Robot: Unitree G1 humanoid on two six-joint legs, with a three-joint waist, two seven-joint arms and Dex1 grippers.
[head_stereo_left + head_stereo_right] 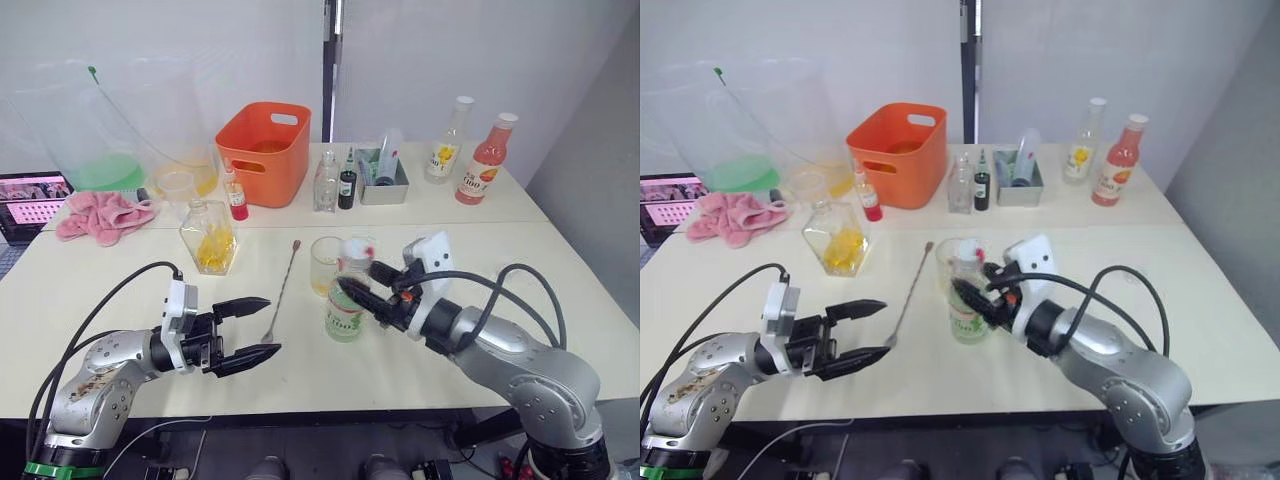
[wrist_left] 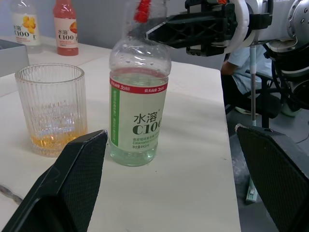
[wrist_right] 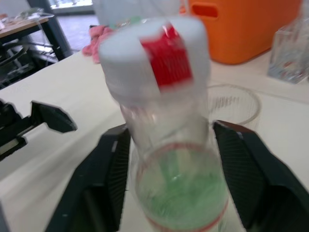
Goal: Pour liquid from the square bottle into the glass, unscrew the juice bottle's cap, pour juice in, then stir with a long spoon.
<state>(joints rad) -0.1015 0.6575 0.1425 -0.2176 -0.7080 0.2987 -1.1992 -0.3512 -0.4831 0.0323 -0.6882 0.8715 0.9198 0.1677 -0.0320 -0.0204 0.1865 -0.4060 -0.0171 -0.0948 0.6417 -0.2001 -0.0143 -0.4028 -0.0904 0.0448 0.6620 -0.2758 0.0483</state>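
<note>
The juice bottle (image 1: 344,300), clear with a green label and a white cap, stands upright mid-table. My right gripper (image 1: 356,276) is open, one finger on each side of the bottle's shoulder just under the cap (image 3: 154,63). The ribbed glass (image 1: 325,265) stands right behind the bottle with a little amber liquid in it. The long spoon (image 1: 284,288) lies on the table to their left. The square bottle (image 1: 208,238), holding yellow liquid, stands further left. My left gripper (image 1: 272,325) is open beside the spoon's bowl end, its fingers pointing towards the juice bottle (image 2: 137,111).
Along the table's back stand an orange bin (image 1: 265,150), a pink cloth (image 1: 100,215), large clear containers (image 1: 110,130), small bottles (image 1: 236,195), a grey tray (image 1: 383,182) and two more juice bottles (image 1: 447,140). The table's right edge is near my right arm.
</note>
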